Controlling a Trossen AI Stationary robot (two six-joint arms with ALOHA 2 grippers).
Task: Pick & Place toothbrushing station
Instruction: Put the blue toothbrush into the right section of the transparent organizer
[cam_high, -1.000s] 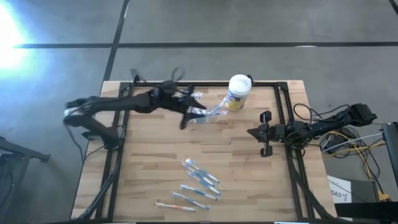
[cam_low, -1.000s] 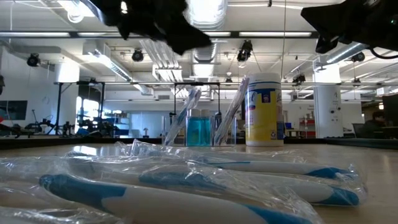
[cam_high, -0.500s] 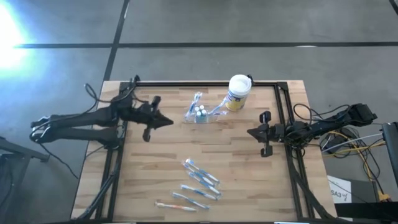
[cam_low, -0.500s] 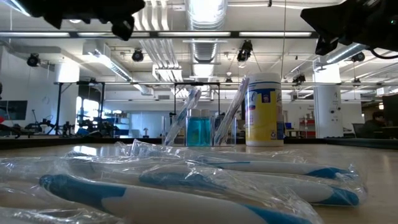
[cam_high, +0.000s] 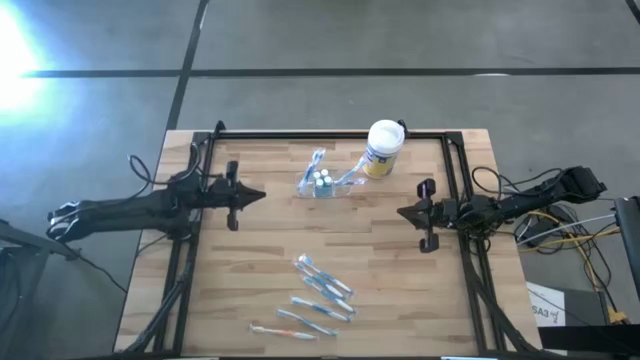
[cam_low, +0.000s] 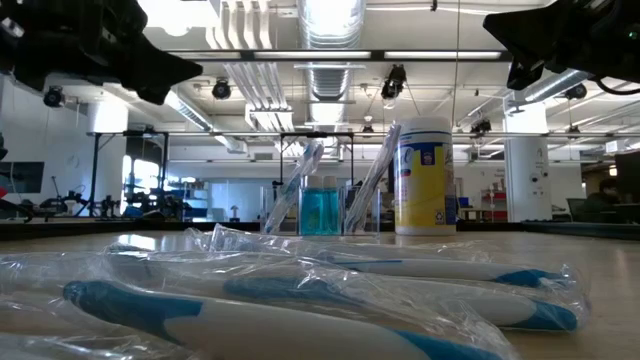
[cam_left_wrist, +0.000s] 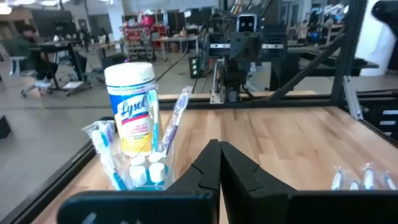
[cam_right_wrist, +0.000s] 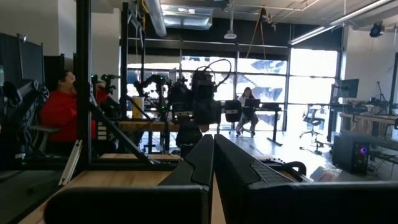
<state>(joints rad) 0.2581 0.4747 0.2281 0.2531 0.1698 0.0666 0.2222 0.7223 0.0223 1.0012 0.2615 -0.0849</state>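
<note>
Left gripper (cam_high: 240, 195): fingers pressed together, holding nothing, parked over the table's nine-o'clock edge, well apart from the load.

Right gripper (cam_high: 423, 213): fingers together, empty, waiting at the three-o'clock edge.

Toothbrushing station (cam_high: 322, 186): clear low holder, upright on the wooden table (cam_high: 400, 290) toward twelve o'clock, just beside the white canister (cam_high: 382, 148), which stands at its two o'clock. Neither gripper touches it.

Contents of station: small white-capped tubes (cam_left_wrist: 148, 169) of blue liquid in the middle; wrapped toothbrushes (cam_left_wrist: 173, 119) leaning outward from each side.

Loose stock: wrapped blue-and-white toothbrushes (cam_high: 318, 293) lying flat near six o'clock, outside any container.

Step in hand, as I judge it: placement looks finished, with the station standing free and both arms clear. Should the station need lifting again, the next move calls for parting the fingers first, then approaching from nine o'clock low enough to clear the leaning brushes without nudging the canister.
</note>
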